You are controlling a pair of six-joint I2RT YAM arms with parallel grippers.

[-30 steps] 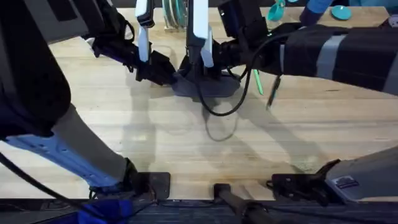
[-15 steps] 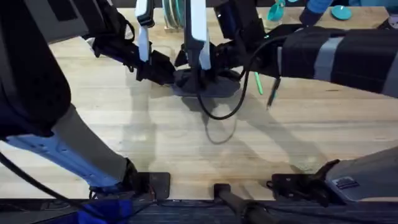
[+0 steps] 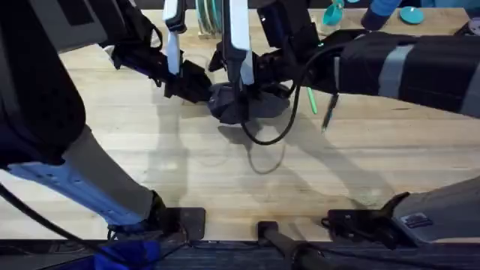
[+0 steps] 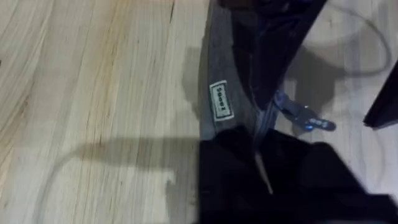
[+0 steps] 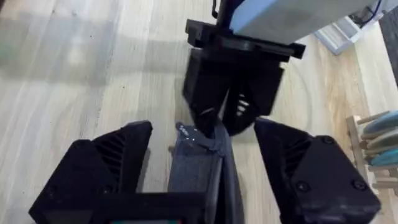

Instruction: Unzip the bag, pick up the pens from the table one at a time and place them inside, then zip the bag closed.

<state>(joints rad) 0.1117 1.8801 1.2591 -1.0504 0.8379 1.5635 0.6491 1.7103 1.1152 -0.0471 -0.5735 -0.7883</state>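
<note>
The left gripper is clamped on one end of the bag, with the grey cloth pinched between its black fingers. A small white label is seen on the bag just past those fingers, and a shiny zipper pull lies beside it.

The right gripper is spread wide, and the bag is seen between its two fingers without being squeezed by them. In the right wrist view, the left gripper is seen at the far end of the bag.

From above, the bag is found at the far middle of the table, with the left gripper at its left end and the right gripper over its right side. The green pen and the dark pen are laid on the table just right of the bag, side by side. A black cable is looped in front of the bag.
</note>
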